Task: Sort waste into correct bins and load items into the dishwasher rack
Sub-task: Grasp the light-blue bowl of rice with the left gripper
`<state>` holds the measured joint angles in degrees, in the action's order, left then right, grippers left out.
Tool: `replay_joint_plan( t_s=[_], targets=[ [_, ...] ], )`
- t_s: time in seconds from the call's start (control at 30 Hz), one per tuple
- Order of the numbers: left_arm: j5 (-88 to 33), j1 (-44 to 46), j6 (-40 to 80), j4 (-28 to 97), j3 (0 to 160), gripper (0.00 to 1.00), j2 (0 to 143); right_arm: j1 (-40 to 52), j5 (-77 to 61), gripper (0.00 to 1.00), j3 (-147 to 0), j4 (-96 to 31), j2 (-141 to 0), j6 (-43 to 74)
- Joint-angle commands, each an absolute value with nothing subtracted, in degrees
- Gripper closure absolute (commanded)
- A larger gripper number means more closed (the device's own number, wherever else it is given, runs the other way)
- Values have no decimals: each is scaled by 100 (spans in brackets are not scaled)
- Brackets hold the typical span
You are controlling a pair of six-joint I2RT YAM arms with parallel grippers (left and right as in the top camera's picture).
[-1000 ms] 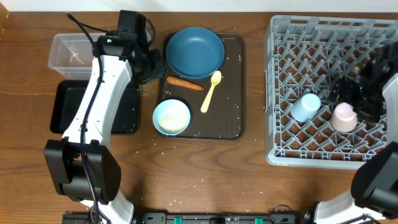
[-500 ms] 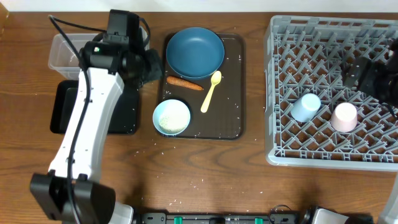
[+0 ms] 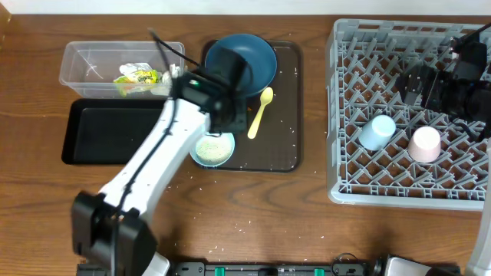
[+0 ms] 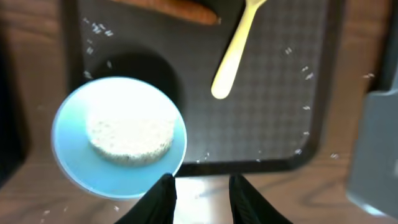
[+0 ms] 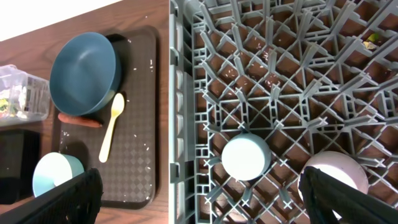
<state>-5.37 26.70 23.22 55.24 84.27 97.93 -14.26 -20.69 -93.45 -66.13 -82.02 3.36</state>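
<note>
Overhead, the yellow-green wrapper [image 3: 138, 77] is now lying sorted in the clear tub [image 3: 77, 57] beside the serving tray [image 3: 288, 107]; the left end effector [image 4: 201, 193], narrow and empty, is moving over that tray's light blue bowl [image 4: 118, 137].

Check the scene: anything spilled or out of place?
Yes: loose white rice grains are scattered over the dark brown serving tray and onto the wooden table in front of it, outside any bin.

Carrot [image 4: 186, 9] half beyond the left wrist view's top edge; pink cup [image 5: 333, 165] partly behind a gripper finger in the right's.
</note>
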Motion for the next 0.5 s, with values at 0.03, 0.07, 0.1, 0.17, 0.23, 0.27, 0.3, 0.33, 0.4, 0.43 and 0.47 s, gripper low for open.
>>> replay_joint_plan(
  t_s=[0.03, 0.07, 0.1, 0.17, 0.23, 0.27, 0.3, 0.33, 0.4, 0.43, 0.47],
  targets=[
    [-161, 2801, 2429, 5164, 7985, 68, 10169, -1378, -2145, 1, -9395, -6613, -8211, 154],
    [-163, 2801, 2429, 5092, 7933, 68, 10245, -1380, -2143, 1, -9395, -6619, -8211, 145],
    [-158, 2799, 2429, 5024, 7885, 68, 10333, -1378, -2145, 1, -9395, -6622, -8211, 137],
    [-110, 2801, 2427, 4945, 7828, 68, 10492, -1378, -2145, 1, -9395, -6622, -8211, 137],
    [-51, 2805, 2399, 4936, 7806, 68, 10654, -1378, -2145, 1, -9395, -6624, -8211, 137],
    [-47, 2805, 2357, 4934, 7806, 68, 10726, -1378, -2145, 1, -9395, -6626, -8211, 139],
    [-36, 2805, 2340, 4934, 7806, 68, 10792, -1378, -2145, 1, -9395, -6626, -8211, 139],
    [-34, 2805, 2298, 4921, 7806, 68, 10862, -1378, -2145, 1, -9395, -6626, -8211, 139],
    [-12, 2805, 2276, 4895, 7804, 68, 10993, -1378, -2145, 1, -9395, -6624, -8211, 139],
    [5, 2805, 2276, 4890, 7800, 69, 11061, -1378, -2145, 1, -9395, -6626, -8211, 137],
    [36, 2805, 2279, 4893, 7800, 69, 11128, -1378, -2145, 1, -9395, -6626, -8211, 137]
  ],
)
